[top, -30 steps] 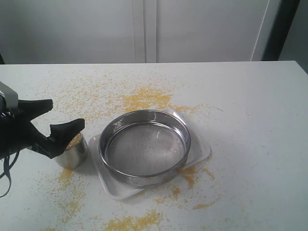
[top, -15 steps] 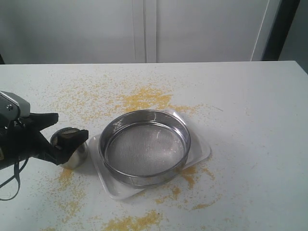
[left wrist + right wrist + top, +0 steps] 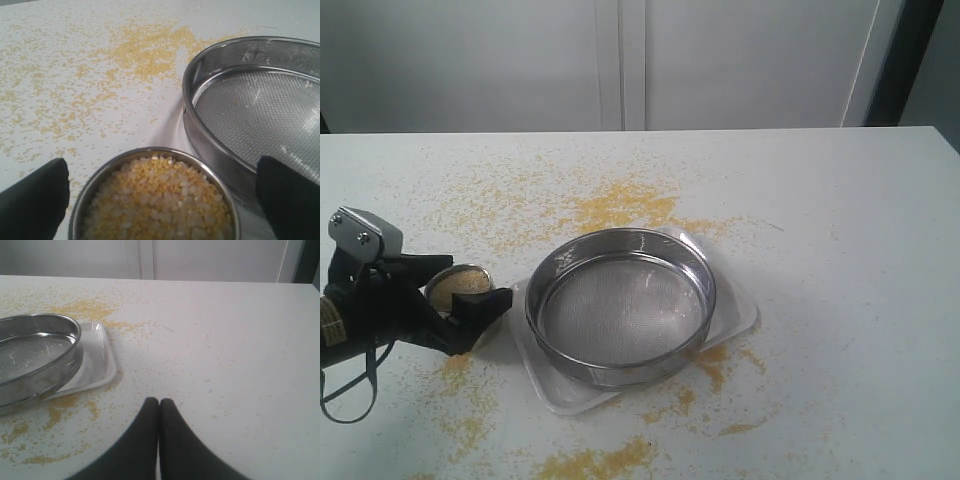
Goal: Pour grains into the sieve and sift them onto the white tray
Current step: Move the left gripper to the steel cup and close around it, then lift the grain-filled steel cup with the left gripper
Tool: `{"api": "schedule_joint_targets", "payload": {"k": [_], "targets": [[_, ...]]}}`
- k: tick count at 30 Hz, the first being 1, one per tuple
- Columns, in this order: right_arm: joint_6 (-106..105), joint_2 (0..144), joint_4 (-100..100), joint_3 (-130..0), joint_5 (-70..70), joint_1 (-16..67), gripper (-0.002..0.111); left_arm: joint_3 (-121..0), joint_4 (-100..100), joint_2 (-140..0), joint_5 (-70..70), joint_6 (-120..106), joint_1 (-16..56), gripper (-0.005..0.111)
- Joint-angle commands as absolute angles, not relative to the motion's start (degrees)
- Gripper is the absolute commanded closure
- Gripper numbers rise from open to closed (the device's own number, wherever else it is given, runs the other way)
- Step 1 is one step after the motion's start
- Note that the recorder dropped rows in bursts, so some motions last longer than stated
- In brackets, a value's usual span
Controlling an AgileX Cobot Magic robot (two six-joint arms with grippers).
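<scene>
A small steel cup (image 3: 460, 290) (image 3: 155, 200) full of the grains (image 3: 157, 197), yellow meal mixed with pale kernels, stands left of the sieve. My left gripper (image 3: 455, 283) (image 3: 162, 197) is open, one black finger on each side of the cup, not touching it. The wide steel sieve (image 3: 620, 305) (image 3: 255, 105) (image 3: 35, 355) rests on the white tray (image 3: 735, 310) (image 3: 97, 362); its mesh holds only a few specks. My right gripper (image 3: 159, 402) is shut and empty, low over bare table right of the tray, out of the exterior view.
Spilled yellow meal (image 3: 620, 205) lies scattered over the white table behind, left of and in front of the tray, with thicker patches near the front edge (image 3: 595, 462). A white wall panel stands behind the table.
My left gripper has moved right and down toward the cup, so its open fingers now straddle the cup. Cup, sieve and tray have not moved.
</scene>
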State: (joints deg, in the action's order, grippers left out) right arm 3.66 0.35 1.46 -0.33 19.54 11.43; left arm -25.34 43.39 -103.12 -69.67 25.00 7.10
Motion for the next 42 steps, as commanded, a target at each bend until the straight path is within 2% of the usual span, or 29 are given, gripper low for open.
{"api": "schedule_joint_targets", "payload": {"k": [1, 28, 32, 42], "targets": [[3.7, 0.0, 1.7, 0.0, 19.2, 11.2, 0.108, -25.5, 42.7, -104.5, -70.0, 23.7, 7.6, 0.007], [3.7, 0.0, 1.7, 0.0, 19.2, 11.2, 0.108, -28.0, 42.5, -108.7, -70.0, 23.3, 7.6, 0.007], [3.7, 0.0, 1.7, 0.0, 19.2, 11.2, 0.108, -28.0, 42.2, -108.7, -69.8, 23.3, 7.6, 0.016], [3.7, 0.0, 1.7, 0.0, 19.2, 11.2, 0.108, -28.0, 42.2, -108.7, -66.9, 22.2, 7.6, 0.015]]}}
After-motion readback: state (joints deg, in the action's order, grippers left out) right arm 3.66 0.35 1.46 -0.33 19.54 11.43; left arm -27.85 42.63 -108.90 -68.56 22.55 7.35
